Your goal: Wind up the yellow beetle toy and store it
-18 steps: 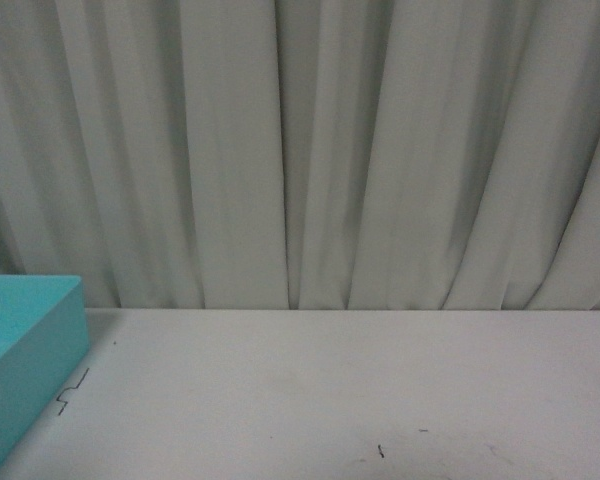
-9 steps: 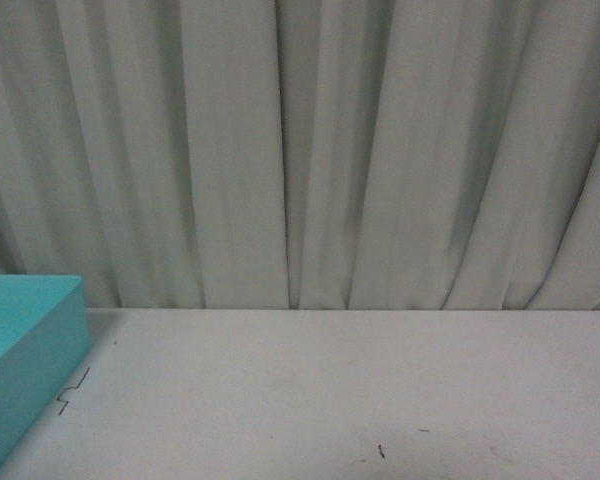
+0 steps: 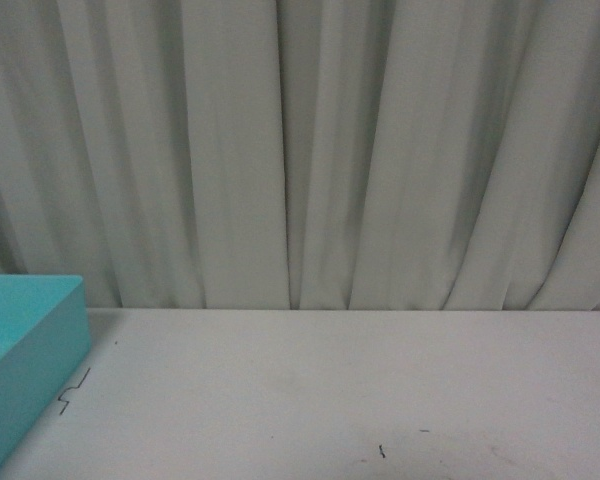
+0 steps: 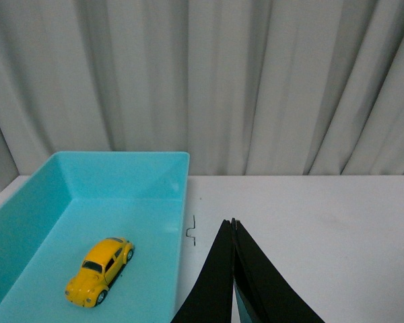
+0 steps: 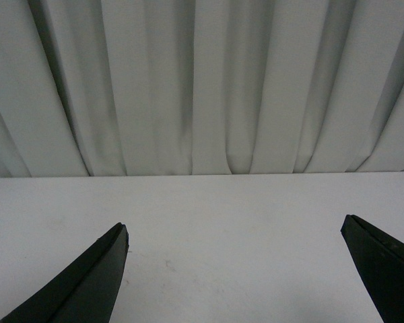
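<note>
Nothing has moved in the front view since the earlier frames: the bin (image 3: 25, 350) sits at the same spot at the table's (image 3: 330, 390) left edge, the curtain (image 3: 300, 150) hangs as it did, and neither arm shows.

You find the beetle (image 4: 99, 270) in the left wrist view, lying on the floor of the bin (image 4: 121, 176), on its wheels, clear of all four walls and nearer the close end. It is the bin's only content visible. Judged from that, the storing step looks done.

Left gripper (image 4: 233, 225): fingers pressed together, nothing between them, held over the table just beside the bin's wall. Right gripper (image 5: 234, 232): fingers spread wide, empty, over bare table, well apart from the bin.

Handling, should you need to take the beetle again: expect a light, rigid toy with a smooth, rounded and glossy shell, so likely slippery on the roof. Take it across the flanks, between the wheel arches, where the sides run closest to parallel. Its wheels roll freely by the look of them, so any nudge may send it along the smooth floor of the bin. Small bumpers look like the weakest parts; keep the pads off them.

The bin has tall, sloping walls, so come in from above.
</note>
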Tool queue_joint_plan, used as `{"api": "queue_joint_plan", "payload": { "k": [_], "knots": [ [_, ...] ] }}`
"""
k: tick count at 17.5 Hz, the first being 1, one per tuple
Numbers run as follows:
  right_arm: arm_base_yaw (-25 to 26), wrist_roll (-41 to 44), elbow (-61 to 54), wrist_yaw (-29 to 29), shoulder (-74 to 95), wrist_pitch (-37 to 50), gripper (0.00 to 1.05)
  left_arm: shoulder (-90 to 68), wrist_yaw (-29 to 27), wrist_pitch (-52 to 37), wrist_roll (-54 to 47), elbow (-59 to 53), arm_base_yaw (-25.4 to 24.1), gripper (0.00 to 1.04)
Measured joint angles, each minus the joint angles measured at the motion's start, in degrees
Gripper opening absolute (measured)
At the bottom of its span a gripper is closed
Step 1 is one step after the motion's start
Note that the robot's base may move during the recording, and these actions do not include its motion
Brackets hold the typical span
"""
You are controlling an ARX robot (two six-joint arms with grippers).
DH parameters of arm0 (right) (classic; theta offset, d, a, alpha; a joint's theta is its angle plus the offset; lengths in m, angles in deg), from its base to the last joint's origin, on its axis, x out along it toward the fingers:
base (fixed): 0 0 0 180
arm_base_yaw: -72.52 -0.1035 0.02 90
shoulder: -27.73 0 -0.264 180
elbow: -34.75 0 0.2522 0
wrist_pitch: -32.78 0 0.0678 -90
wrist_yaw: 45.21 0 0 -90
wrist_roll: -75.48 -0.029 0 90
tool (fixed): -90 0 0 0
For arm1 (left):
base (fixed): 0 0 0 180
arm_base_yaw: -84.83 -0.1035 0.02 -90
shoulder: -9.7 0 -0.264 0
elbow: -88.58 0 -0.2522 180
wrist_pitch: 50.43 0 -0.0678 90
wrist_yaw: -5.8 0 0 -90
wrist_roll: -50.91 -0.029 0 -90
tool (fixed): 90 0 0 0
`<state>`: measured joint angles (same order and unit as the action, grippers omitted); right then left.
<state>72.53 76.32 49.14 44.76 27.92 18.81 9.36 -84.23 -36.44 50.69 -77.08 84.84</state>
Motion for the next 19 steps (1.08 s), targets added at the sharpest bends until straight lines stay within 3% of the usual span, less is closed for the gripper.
{"api": "queue_joint_plan", "payload": {
  "k": [3,10,13,19],
  "knots": [
    [0.0,0.0,0.0,0.0,0.0,0.0,0.98,0.0,0.0,0.0,0.1,0.0,0.0,0.03],
    [0.0,0.0,0.0,0.0,0.0,0.0,0.98,0.0,0.0,0.0,0.1,0.0,0.0,0.64],
    [0.0,0.0,0.0,0.0,0.0,0.0,0.98,0.0,0.0,0.0,0.0,0.0,0.0,0.99],
    [0.0,0.0,0.0,0.0,0.0,0.1,0.98,0.0,0.0,-0.1,0.0,0.0,0.0,0.98]
  ]
}}
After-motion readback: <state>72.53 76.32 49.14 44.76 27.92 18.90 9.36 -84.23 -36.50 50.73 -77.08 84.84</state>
